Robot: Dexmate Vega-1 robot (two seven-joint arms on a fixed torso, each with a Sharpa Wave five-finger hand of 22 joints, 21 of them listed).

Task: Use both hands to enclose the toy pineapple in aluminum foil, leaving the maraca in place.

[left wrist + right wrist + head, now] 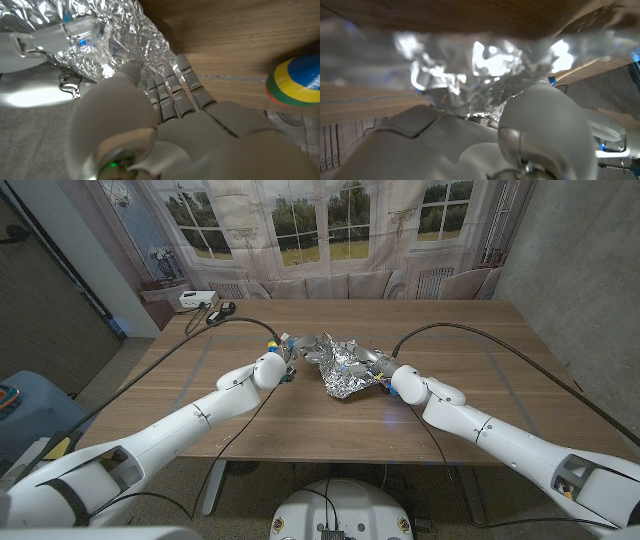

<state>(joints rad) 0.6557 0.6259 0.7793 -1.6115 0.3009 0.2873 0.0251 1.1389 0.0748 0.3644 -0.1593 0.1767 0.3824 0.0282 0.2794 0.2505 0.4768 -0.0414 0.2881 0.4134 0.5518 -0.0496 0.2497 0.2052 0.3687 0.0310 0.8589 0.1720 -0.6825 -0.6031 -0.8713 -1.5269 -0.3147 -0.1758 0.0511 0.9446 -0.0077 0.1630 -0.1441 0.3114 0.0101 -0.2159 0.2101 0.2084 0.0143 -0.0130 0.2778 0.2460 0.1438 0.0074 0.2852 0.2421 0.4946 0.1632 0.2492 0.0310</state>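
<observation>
A crumpled sheet of aluminum foil lies bunched at the table's middle, and the toy pineapple is hidden inside it. My left hand is at the foil's left side. In the left wrist view its fingertips meet the foil at its edge, with the thumb on the sheet. My right hand grips the bundle's right side, and the foil is pressed close against it. The striped maraca lies on the wood beside my left hand.
Two black cables run across the wooden table from both arms. A white box sits at the far left corner. A curtain printed with windows hangs behind the table.
</observation>
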